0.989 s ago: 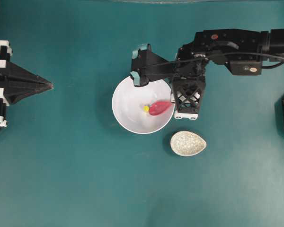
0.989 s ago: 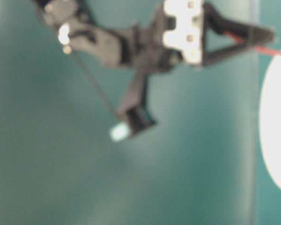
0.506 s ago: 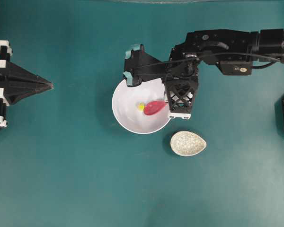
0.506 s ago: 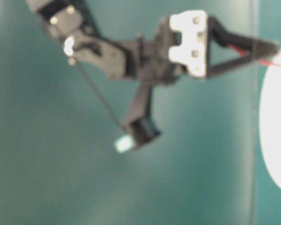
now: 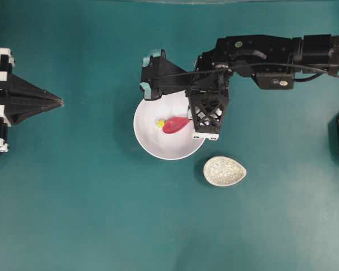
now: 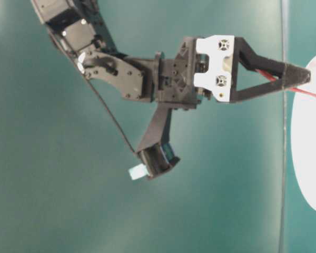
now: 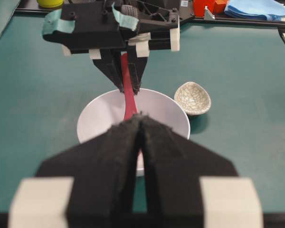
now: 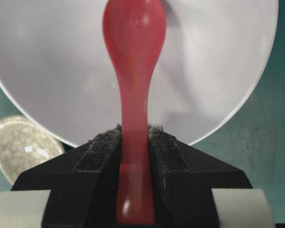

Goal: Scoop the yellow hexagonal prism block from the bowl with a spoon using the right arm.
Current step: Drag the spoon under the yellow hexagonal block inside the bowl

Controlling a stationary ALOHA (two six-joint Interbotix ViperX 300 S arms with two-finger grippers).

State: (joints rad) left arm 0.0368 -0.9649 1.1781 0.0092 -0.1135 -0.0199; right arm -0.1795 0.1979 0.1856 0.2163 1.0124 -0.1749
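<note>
Where the bowl (image 5: pixel 158 148) dips, spoon (image 5: pixel 175 124) touches block (image 5: pixel 160 122).

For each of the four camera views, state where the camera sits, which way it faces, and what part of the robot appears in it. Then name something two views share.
Overhead exterior: above, looking straight down on the bowl, yellow block, speckled dish; both arms show.
Table-level exterior: low, sideways-turned; right gripper at the bowl's edge.
Left wrist: on the parked left gripper, facing the bowl and right arm.
Right wrist: behind the right gripper's fingers, looking along the spoon into the bowl.
Shared: both wrist views show spoon, bowl and dish.
</note>
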